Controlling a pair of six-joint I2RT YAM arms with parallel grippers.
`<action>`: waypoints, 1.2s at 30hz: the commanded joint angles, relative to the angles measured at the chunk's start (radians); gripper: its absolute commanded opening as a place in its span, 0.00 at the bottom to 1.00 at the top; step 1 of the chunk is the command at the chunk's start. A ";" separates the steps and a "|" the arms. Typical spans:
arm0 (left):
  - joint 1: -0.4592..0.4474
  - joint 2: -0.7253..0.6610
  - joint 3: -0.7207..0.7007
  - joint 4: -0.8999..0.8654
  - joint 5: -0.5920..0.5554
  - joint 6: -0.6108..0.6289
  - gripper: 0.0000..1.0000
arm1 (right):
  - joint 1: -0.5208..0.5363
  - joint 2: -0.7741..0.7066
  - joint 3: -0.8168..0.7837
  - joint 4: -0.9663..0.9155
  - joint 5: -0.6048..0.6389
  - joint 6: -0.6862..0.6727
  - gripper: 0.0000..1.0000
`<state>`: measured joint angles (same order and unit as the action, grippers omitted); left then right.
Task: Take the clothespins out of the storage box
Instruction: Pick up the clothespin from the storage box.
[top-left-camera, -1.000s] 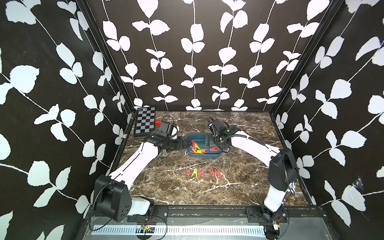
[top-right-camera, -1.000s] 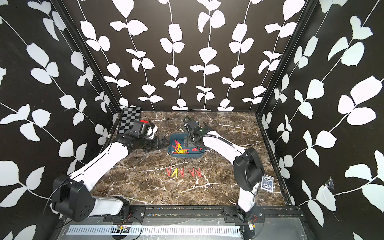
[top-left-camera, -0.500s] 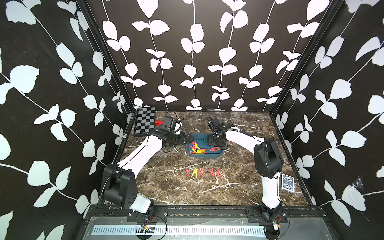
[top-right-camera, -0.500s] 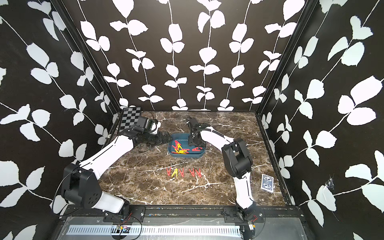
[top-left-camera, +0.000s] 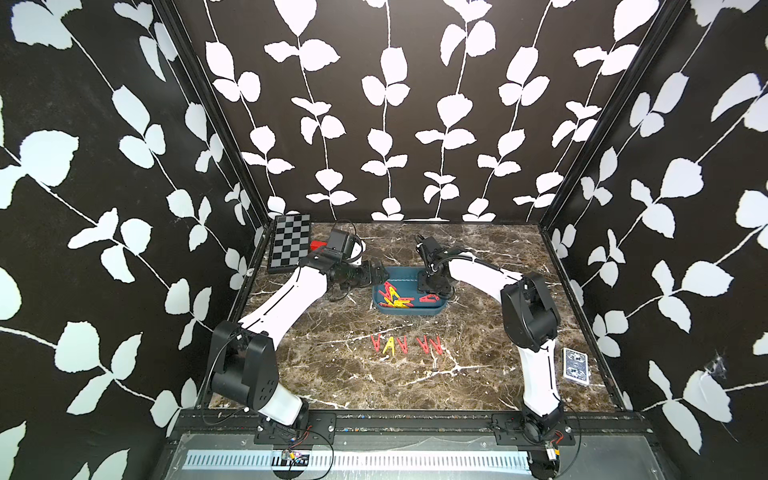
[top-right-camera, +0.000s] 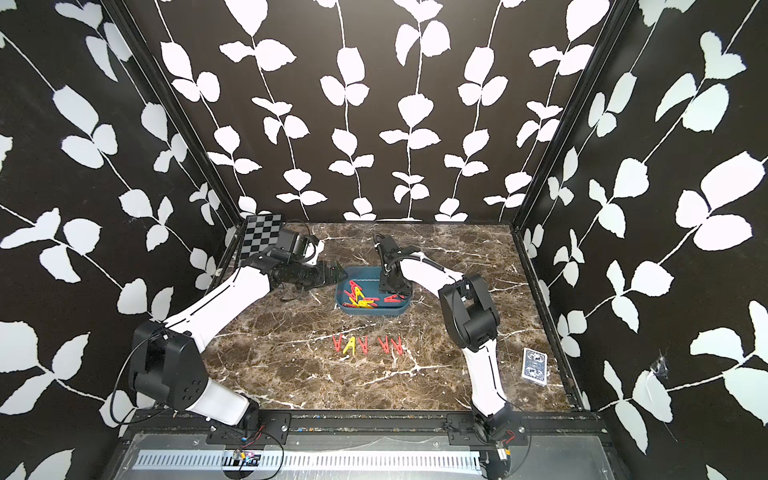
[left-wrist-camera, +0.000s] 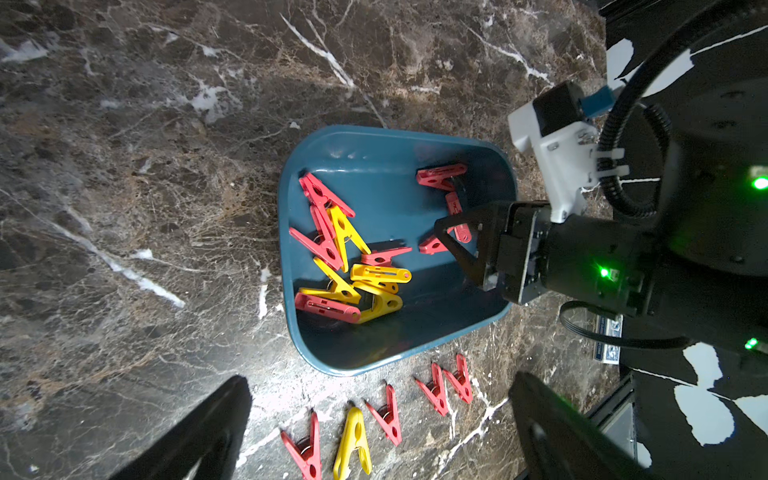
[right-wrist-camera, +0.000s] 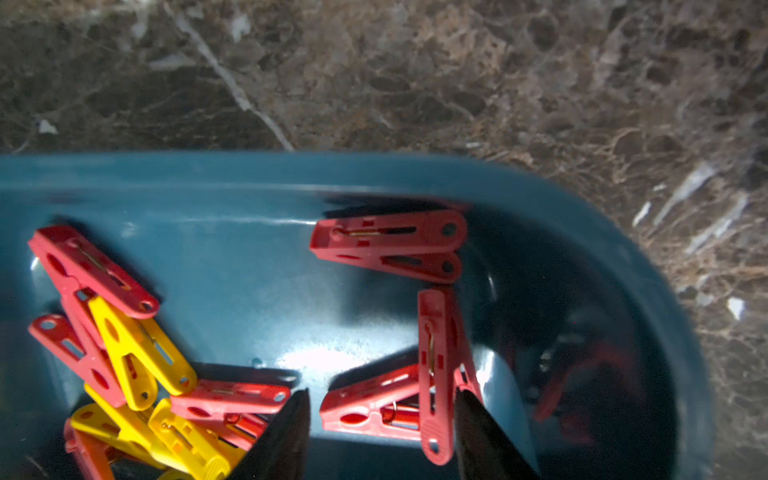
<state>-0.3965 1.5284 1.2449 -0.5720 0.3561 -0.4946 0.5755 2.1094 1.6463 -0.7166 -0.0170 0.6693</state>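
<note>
Marble tabletop (top-left-camera: 332, 374): teal storage box (top-left-camera: 405, 277), red-and-yellow clothespins (top-left-camera: 392, 295).

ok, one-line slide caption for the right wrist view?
Right gripper straddles two crossed red clothespins inside the teal storage box, with a red-and-yellow pile lying apart from them.

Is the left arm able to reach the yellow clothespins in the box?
Probably yes. The left hand is open beside the storage box end where the yellow clothespins lie uncovered; the right hand straddles red clothespins at the other end.
</note>
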 joint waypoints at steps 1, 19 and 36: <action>0.004 0.000 0.026 -0.010 0.001 0.021 0.99 | -0.006 0.020 0.023 -0.012 -0.003 0.020 0.50; 0.004 -0.007 0.023 -0.025 -0.008 0.023 0.99 | -0.010 0.057 0.036 -0.006 0.022 0.035 0.28; 0.004 -0.004 0.022 -0.028 -0.003 0.024 0.99 | -0.011 0.070 0.029 -0.003 0.062 0.050 0.24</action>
<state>-0.3965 1.5295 1.2449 -0.5777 0.3546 -0.4850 0.5682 2.1574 1.6566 -0.7109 0.0120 0.7021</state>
